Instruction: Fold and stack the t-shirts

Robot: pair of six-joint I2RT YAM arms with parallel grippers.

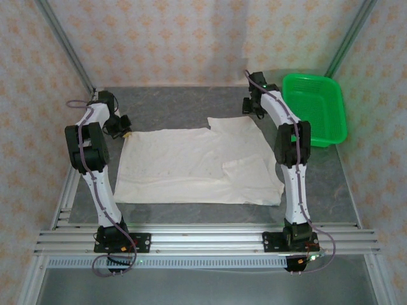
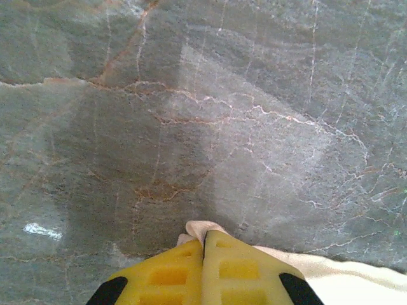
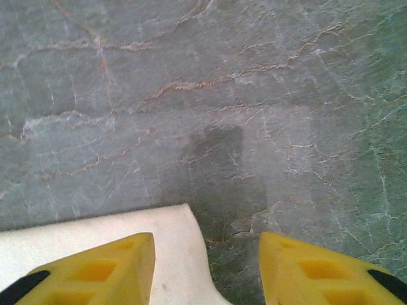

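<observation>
An off-white t-shirt point(image 1: 191, 165) lies spread, plain face up, across the middle of the grey table, with a sleeve folded in near its right side. My left gripper point(image 1: 124, 131) sits at the shirt's far left corner. Its yellow fingers point(image 2: 241, 267) are pressed together, and a small bunch of the cloth point(image 2: 196, 230) pokes out between their tips. My right gripper point(image 1: 254, 109) hovers at the far right corner. In the right wrist view it point(image 3: 206, 244) stands open, its left finger point(image 3: 114, 264) over the cloth corner point(image 3: 172, 232) and its right finger over bare table.
A green plastic basket point(image 1: 313, 108) sits at the back right, close to the right arm. Bare grey marble table point(image 1: 172, 105) runs behind the shirt. Metal frame rails point(image 1: 203, 241) line the near edge, and patterned walls close in the sides.
</observation>
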